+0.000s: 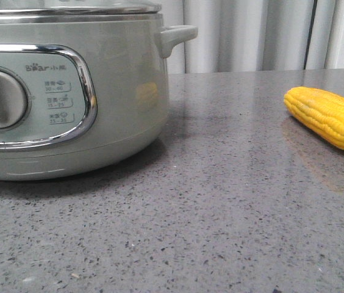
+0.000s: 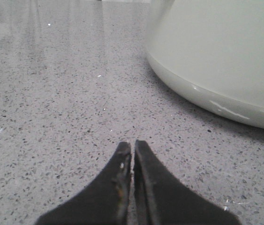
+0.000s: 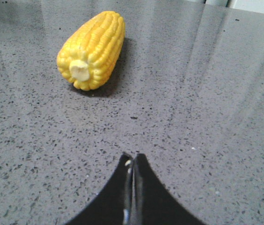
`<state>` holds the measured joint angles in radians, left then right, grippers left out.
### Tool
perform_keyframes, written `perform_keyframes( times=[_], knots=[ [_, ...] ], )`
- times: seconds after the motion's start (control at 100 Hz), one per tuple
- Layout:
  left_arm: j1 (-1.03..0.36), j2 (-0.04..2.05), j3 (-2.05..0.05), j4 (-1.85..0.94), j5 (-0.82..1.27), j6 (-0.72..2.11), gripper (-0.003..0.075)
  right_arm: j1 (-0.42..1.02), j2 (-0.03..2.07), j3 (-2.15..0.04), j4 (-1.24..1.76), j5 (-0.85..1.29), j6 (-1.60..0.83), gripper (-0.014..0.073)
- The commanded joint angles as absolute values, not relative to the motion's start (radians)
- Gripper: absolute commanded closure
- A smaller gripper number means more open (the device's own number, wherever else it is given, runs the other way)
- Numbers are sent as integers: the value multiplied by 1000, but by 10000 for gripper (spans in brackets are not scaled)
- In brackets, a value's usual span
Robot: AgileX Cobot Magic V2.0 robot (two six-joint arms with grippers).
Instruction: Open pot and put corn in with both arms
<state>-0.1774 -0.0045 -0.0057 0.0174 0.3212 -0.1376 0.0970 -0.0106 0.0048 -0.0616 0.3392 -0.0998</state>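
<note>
On table: one pot, one corn

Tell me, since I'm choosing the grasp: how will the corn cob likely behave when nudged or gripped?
The corn cob lies on its rounded side on the smooth countertop, so a sideways nudge would probably roll it. Its taper suggests a curving roll. The glossy, bumpy kernels look stiff and may slip between closing fingers.
</note>
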Motion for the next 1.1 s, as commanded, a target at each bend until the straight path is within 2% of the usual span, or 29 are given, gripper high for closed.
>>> perform_keyframes(
  times=[0.0,0.89,1.09],
  knots=[
    [-173,-33,22,8,280,-138,741,92,-32,26,-59,306,-104,660],
    [-173,-33,22,8,280,-138,741,92,-32,26,-59,300,-104,660],
    [-173,-33,22,12,280,-138,741,92,-32,26,-78,181,-104,660]
  ],
)
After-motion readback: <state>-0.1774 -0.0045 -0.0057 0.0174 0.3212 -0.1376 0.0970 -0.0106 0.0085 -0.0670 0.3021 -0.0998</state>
